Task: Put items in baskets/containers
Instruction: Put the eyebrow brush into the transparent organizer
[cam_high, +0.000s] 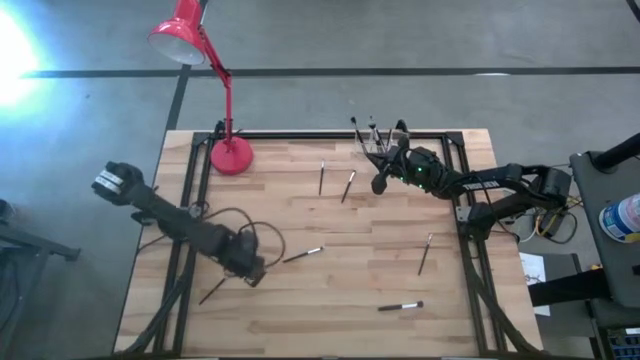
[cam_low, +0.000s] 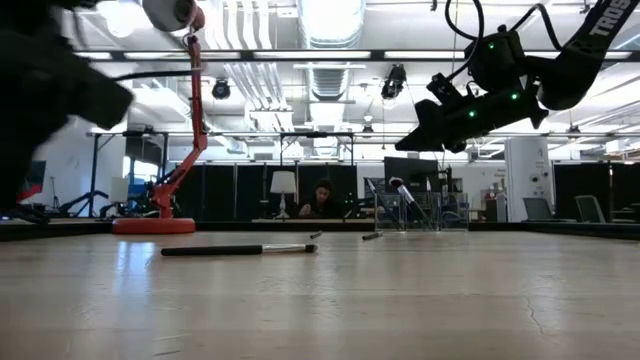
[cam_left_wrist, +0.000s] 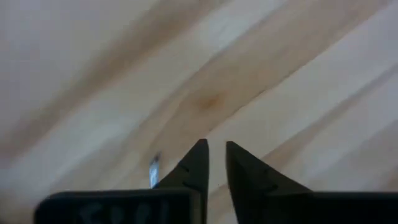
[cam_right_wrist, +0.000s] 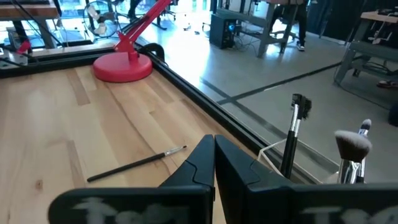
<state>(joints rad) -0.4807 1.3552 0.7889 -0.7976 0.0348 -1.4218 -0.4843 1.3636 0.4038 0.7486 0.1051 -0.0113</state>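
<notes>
Wooden table (cam_high: 330, 250) carries scattered brushes (cam_high: 349, 186). Left gripper (cam_left_wrist: 214, 163) is low over the wood, fingers narrowly apart, holding nothing. Right gripper (cam_right_wrist: 213, 155), closed and empty, hangs near the organiser (cam_high: 378, 140).

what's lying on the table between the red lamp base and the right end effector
Two makeup brushes: in the high view, one brush and a second brush lie on the wood between the lamp base and the right end effector; otherwise bare.
</notes>
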